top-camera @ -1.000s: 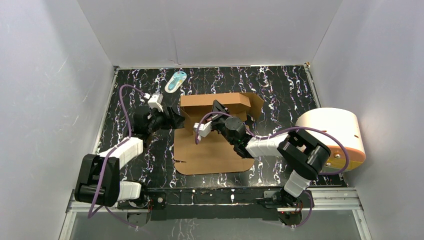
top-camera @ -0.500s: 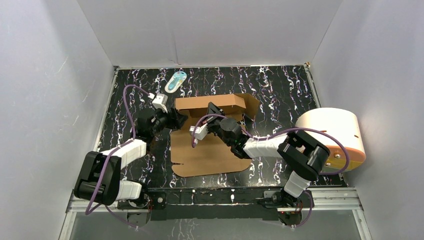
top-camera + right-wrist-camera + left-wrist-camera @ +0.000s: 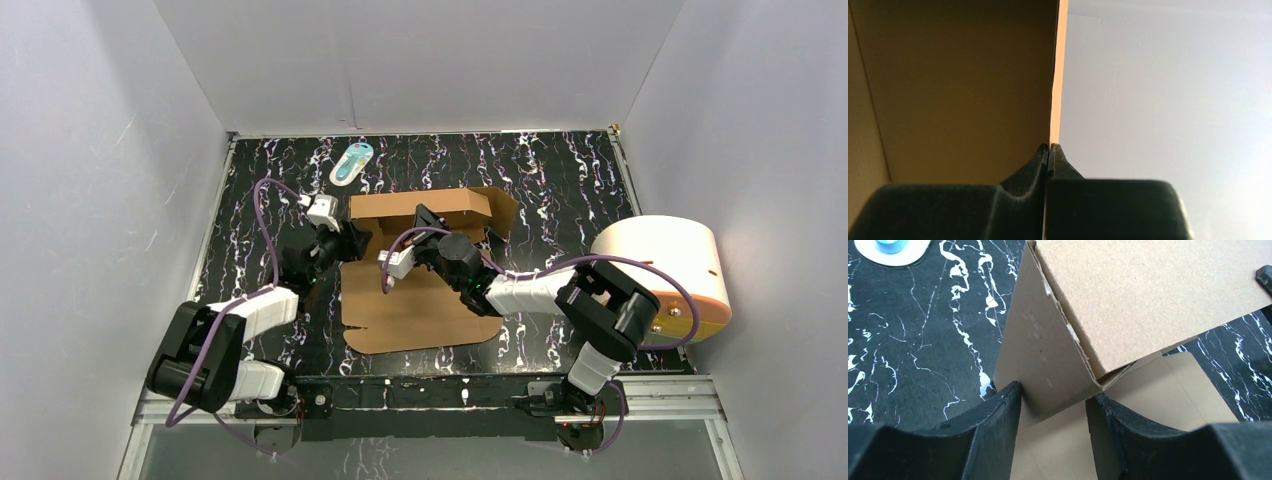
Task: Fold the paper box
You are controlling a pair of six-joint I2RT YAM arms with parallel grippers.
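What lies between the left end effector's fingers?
A raised, folded corner of the plain brown corrugated cardboard box stands between them; the left wrist view shows it.

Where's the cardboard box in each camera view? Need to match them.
Top: box mid-table, between the arms.
Left wrist: box centre and upper right, flap between the left claw tips.
Right wrist: box left half, edge pinched in the right claw.
Landmark: white-and-blue oval, far edge on top, top-left corner in left wrist; not in right wrist.
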